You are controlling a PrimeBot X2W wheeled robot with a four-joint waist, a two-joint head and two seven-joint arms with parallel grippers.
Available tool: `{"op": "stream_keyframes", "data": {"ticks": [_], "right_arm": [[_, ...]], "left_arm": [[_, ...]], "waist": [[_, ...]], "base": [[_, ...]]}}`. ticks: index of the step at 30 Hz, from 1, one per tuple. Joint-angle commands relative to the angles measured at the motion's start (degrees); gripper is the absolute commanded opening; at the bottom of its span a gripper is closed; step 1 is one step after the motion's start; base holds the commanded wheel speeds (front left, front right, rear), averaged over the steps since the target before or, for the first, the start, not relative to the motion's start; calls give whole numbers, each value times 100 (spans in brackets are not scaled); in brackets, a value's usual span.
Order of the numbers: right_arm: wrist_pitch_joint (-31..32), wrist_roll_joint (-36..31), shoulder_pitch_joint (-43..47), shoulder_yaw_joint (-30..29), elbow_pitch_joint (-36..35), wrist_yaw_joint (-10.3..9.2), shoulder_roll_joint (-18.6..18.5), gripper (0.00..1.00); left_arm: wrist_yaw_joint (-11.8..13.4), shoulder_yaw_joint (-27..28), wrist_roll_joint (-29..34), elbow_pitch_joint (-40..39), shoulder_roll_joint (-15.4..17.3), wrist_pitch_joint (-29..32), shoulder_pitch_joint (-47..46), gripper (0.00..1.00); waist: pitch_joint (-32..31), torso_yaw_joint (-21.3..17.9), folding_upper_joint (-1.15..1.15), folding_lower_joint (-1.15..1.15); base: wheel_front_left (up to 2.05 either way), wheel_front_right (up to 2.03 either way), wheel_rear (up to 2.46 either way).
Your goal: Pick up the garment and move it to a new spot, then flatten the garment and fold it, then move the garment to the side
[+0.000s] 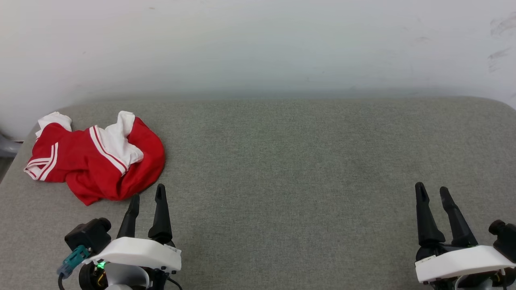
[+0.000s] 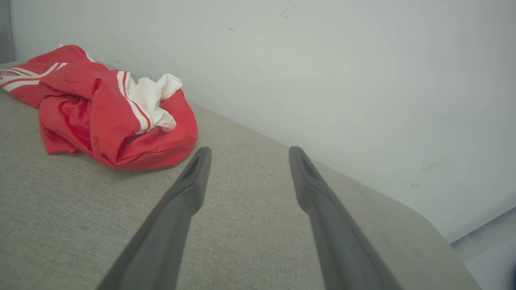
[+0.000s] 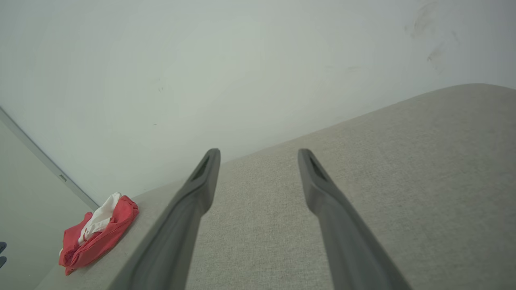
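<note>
Two pairs of jaws, both spread, empty; one crumpled garment point(image 1: 80, 169) on grey fabric surface point(image 1: 282, 161).

Soft crumpled cloth garment point(image 1: 80, 169); coarse woven matt fabric tabletop point(image 1: 282, 169); smooth matt scuffed wall point(image 1: 258, 48).

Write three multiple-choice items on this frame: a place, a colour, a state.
1. Where on the grey surface does the shirt lie? A. far left B. centre C. far right
2. The shirt's colours? A. red and white B. blue and white C. black and yellow
3. The left tool is: A. shut on the shirt B. open, empty C. shut, empty
Key: 1 A, it lies by the left edge. 2 A, red cloth with white parts. 3 B, its fingers stand apart, nothing between.
</note>
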Motion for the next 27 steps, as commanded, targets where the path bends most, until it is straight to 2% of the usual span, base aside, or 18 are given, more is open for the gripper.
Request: {"op": "stream_keyframes", "data": {"ticks": [1,27], "right_arm": [[-52,-151,-14,7,-94,0,-5,100],[-417,-1608,162,101,-274,0,-5,100]], "left_arm": [[36,-17,176,-73,13,-47,-4,100],[159,-224,1648,-70,16,-408,105,100]], "waist": [[-2,3,0,0],[-17,31,0,0]], "base": [[0,0,0],[0,0,0]]}}
